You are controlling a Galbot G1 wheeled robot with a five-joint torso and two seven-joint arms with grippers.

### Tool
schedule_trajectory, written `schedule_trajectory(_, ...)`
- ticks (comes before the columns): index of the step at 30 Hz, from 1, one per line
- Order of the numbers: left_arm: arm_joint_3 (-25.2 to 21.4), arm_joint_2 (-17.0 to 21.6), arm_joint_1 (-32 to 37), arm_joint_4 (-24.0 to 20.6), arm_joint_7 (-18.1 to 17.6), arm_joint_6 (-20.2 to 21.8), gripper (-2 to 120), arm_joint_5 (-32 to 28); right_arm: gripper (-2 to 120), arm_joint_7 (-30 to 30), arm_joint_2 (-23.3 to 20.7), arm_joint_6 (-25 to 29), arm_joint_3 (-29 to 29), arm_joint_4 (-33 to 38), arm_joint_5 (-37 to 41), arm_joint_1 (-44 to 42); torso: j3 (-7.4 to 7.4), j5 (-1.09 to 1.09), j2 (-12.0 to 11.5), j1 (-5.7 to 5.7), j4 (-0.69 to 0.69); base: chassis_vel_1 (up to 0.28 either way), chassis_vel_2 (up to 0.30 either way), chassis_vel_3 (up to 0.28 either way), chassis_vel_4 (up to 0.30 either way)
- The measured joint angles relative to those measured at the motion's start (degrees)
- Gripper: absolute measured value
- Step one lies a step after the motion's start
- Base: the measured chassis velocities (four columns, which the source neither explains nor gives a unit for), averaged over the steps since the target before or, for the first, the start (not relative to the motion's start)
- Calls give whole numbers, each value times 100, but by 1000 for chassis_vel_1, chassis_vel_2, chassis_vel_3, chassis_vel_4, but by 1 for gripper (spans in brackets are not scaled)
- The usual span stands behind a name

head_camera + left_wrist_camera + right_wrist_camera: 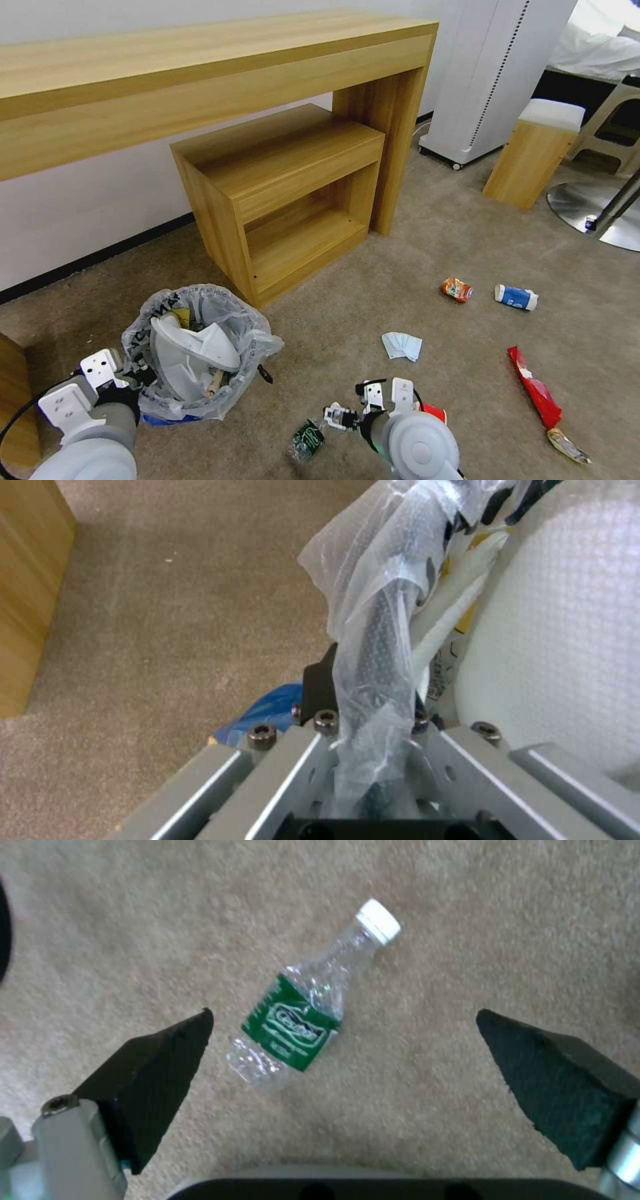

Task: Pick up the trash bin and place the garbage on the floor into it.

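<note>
my left hand point(130, 377) was clenched on the rim of the small round black trash bin lined with crinkly translucent plastic point(200, 353), at the bin's 9 o'clock edge; the bagged rim point(373, 645) ran between my fingers. two white slippers point(193, 350) and a wooden stick point(215, 383) sat inside it. my right hand point(347, 417) hung released, fingers point(153, 1065) spread wide, above a crushed clear plastic bottle with a green label and white cap point(300, 1015) lying on the tan short-pile carpet floor point(400, 267), just beside the bin toward 4 o'clock. beyond it, at 1 to 3 o'clock, lay a pale-blue tissue point(402, 346), an orange can point(457, 289), a blue-white cup point(516, 297) and a long red wrapper point(535, 393).
</note>
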Motion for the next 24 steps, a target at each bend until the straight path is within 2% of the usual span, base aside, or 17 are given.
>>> schedule_trajectory(13, 5, -46, -24, 37, 4, -7, 0, 52, 100, 198, 76, 5, 218, -112, 434, 308, 0, 0, 0, 0, 0, 0, 0, 0, 0)
schedule_trajectory(24, 91, -141, -85, 148, -1, -6, 0, 192, 100, 57, 527, 25, 472, -1037, 809, 717, 0, 0, 0, 0, 0, 0, 0, 0, 0)
